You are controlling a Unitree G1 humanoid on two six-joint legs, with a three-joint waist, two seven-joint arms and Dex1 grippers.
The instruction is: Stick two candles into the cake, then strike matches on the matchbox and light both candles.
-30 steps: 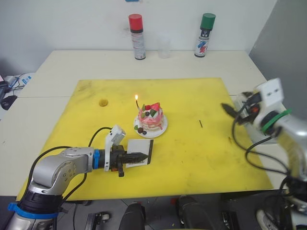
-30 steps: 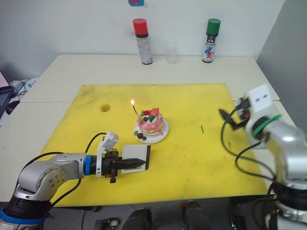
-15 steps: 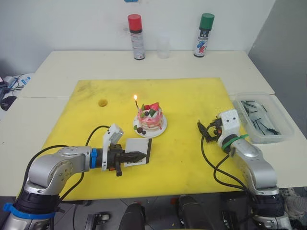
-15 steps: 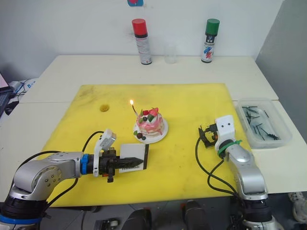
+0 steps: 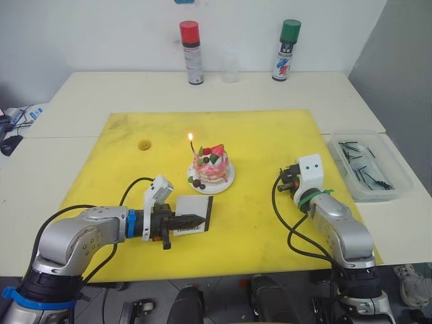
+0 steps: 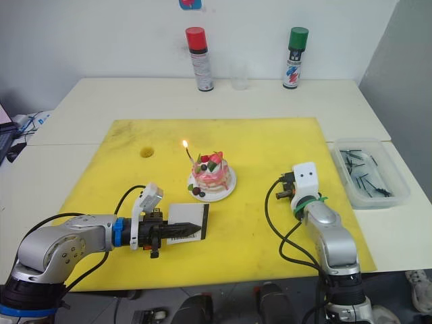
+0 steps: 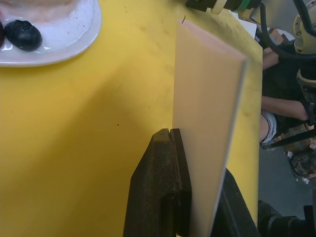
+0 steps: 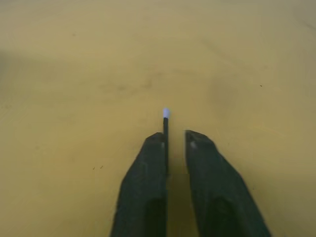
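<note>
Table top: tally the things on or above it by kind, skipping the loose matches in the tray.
Spray cans: 2, red-capped and green-capped
Clear cup: 1
Cake: 1
Lit candle: 1
Matchbox: 1
Match: 1
Clear tray: 1
Yellow mat: 1
Total: 9

A pale cream desk (image 5: 101,91) stands against a plain white wall (image 5: 94,34), with a big yellow mat (image 5: 270,135) spread across its middle. Two spray cans stand at the back edge, one red-capped (image 5: 192,52), one green-capped (image 5: 287,50), and a clear cup (image 5: 231,67) sits between them. A grey panel (image 5: 405,61) rises on the right. Cables (image 5: 17,118) lie off the left end. Light is even.
</note>
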